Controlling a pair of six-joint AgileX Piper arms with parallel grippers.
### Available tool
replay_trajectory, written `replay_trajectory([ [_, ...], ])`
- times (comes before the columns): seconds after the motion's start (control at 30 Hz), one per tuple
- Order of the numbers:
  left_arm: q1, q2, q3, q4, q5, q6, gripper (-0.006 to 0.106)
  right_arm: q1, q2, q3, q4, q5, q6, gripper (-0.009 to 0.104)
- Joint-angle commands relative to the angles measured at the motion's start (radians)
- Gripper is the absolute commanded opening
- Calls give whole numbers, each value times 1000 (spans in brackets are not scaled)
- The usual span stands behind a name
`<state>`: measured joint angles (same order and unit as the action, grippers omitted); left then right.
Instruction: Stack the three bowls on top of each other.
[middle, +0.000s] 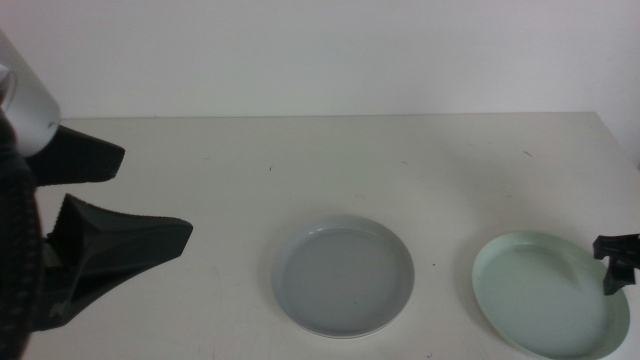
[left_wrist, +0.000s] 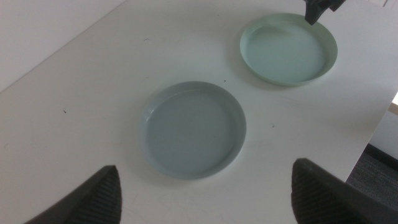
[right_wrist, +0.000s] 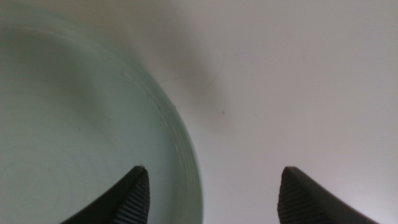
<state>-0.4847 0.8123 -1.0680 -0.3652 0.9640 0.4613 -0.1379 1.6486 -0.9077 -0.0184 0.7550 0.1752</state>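
Two bowls are in view on the table: the grey-blue bowl near the centre and the pale mint green bowl off to its right, apart from it. A second pale rim under the grey-blue one hints that it already sits on the white bowl, though this cannot be confirmed. The right gripper is low at the mint bowl's outer rim, jaws part open, one over the bowl and one outside it. The left gripper waits raised at the left, jaws wide and empty. Judged remaining: lifting the mint bowl onto the centre one.
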Motion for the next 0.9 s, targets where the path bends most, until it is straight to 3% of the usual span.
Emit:
replay_trajectory([
  [0.0,-4,-7,-33,-29,-62,0,105,-9,-7,-18,10,-40,-7,52],
  [0.23,-4,-7,-33,-29,-62,0,105,-9,58,-18,12,-72,-7,36],
  [0.47,-4,-7,-33,-29,-62,0,105,-9,59,-18,6,-69,-7,-1],
  [0.67,-4,-7,-33,-29,-62,0,105,-9,38,-27,24,-17,-7,-1],
  [0.87,-4,-7,-33,-29,-62,0,105,-7,-120,-98,81,90,-58,-1],
])
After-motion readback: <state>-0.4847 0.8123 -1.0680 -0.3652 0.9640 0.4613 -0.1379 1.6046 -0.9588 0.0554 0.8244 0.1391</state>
